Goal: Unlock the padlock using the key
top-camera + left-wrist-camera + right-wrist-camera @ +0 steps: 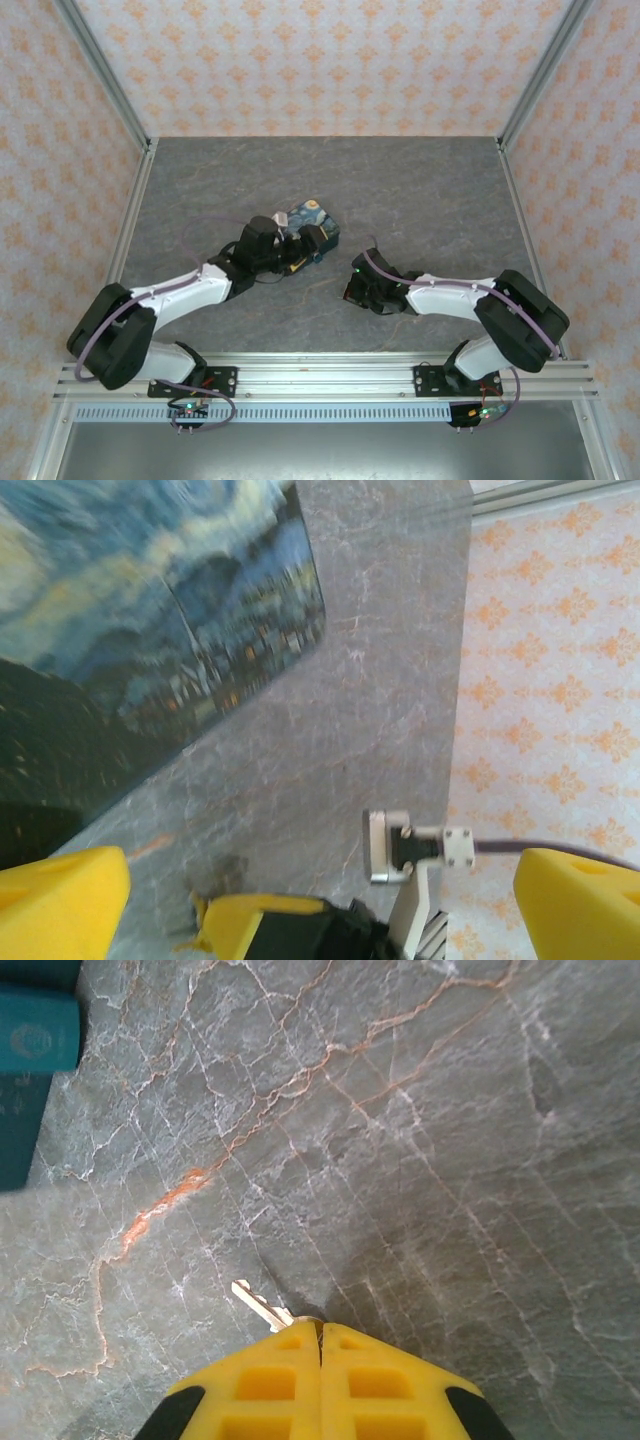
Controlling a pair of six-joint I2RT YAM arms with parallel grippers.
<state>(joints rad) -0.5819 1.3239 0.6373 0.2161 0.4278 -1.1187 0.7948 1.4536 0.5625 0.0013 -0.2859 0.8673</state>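
Note:
The box [312, 220], with a starry-night print and teal edges, lies on the grey table; its painted face [150, 620] looms close in the left wrist view. My left gripper [305, 250] stands open right beside it, and its yellow fingertips [60, 900] are spread wide with nothing held between them. My right gripper [321, 1335] is shut on the key [258, 1306], whose silver blade sticks out to the left over the table while its head is hidden between the pads. That gripper [352, 288] sits a short way right of the box, whose teal edge [35, 1040] shows at far left.
The grey marbled table [430, 200] is ringed by an aluminium frame [130, 200] and patterned walls. The right arm's yellow-tipped end and its camera bracket [400, 845] appear close in front of the left gripper.

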